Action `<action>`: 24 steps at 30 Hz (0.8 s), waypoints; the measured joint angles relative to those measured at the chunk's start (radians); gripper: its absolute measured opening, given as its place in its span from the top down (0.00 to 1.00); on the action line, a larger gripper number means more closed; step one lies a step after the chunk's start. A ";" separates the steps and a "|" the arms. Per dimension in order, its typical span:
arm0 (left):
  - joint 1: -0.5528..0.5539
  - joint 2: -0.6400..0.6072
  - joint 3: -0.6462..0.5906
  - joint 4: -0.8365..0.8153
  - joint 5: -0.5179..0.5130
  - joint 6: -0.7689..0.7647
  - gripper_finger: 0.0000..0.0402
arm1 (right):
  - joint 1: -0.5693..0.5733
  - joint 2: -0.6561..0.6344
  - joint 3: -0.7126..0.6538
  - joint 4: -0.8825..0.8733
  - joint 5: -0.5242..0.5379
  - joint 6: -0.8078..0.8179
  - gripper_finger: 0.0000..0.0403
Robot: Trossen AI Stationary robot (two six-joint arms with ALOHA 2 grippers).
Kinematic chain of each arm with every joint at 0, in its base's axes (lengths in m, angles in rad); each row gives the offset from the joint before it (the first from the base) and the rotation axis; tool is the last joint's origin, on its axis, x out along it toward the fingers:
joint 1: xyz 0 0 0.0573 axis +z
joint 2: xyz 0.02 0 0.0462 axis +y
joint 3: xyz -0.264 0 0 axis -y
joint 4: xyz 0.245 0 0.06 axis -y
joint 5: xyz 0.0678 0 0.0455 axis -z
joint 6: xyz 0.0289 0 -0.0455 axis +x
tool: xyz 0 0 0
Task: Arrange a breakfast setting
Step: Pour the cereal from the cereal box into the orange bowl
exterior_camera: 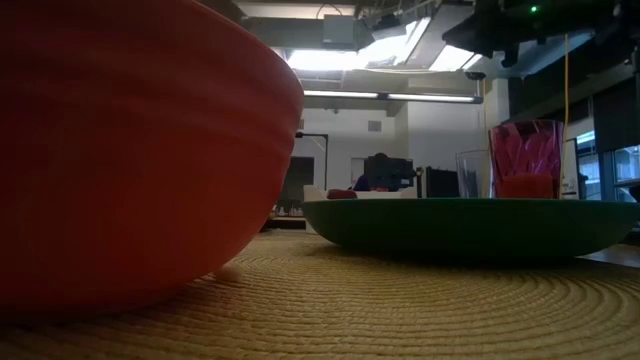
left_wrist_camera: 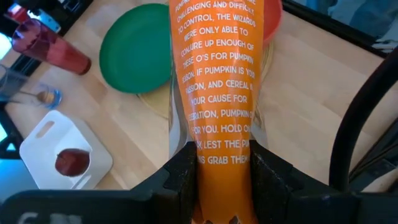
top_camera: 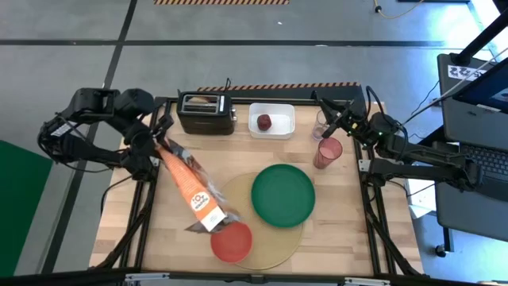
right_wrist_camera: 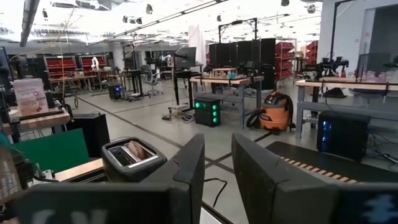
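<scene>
A tan round mat (top_camera: 274, 246) lies at the table's near middle. A green plate (top_camera: 283, 195) and a red bowl (top_camera: 231, 241) rest on it; both show in the low view, the bowl (exterior_camera: 130, 150) close up and the plate (exterior_camera: 470, 225) behind it. My left gripper (top_camera: 159, 149) is shut on an orange cereal bag (top_camera: 189, 184) that slants down toward the bowl. A pink cup (top_camera: 327, 152) stands right of the plate. A red apple (top_camera: 263, 121) lies in the white tray (top_camera: 284, 127). My right gripper (right_wrist_camera: 217, 180) is open and empty, above the table's far right corner. My left gripper pinches the cereal bag's upper end (left_wrist_camera: 221, 165) between its two fingers (left_wrist_camera: 180, 183), one at each side edge. The bag runs on past the fingertips, slanting down toward the table's near right. Its lower end (top_camera: 208, 219) is beside the red bowl's rim; whether it touches there, I cannot tell.
A black toaster (top_camera: 206, 114) stands at the far edge with something tan in its slots; it also shows in the right wrist view (right_wrist_camera: 132, 155). A clear glass (top_camera: 321, 127) stands behind the pink cup. Bare wood lies at the near right (top_camera: 341, 230).
</scene>
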 joint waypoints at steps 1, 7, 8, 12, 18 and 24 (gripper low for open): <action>-0.006 -0.002 0.000 0.001 -0.002 0.000 0.73 | 0.000 0.002 0.000 0.002 0.000 0.001 0.79; -0.048 -0.005 0.000 0.001 -0.010 -0.003 0.73 | 0.000 0.002 0.000 0.001 0.002 0.005 0.79; -0.056 -0.002 0.000 0.001 -0.014 -0.003 0.73 | 0.000 0.002 0.000 0.001 0.002 0.005 0.79; -0.098 0.018 -0.001 0.002 -0.083 -0.004 0.73 | 0.000 0.002 0.000 0.000 0.002 0.000 0.79; -0.185 0.054 -0.001 0.004 -0.146 -0.046 0.73 | 0.000 0.002 0.000 -0.008 0.002 0.000 0.79; -0.285 0.060 -0.001 0.003 -0.185 -0.086 0.73 | 0.000 0.002 0.000 -0.024 -0.009 0.000 0.79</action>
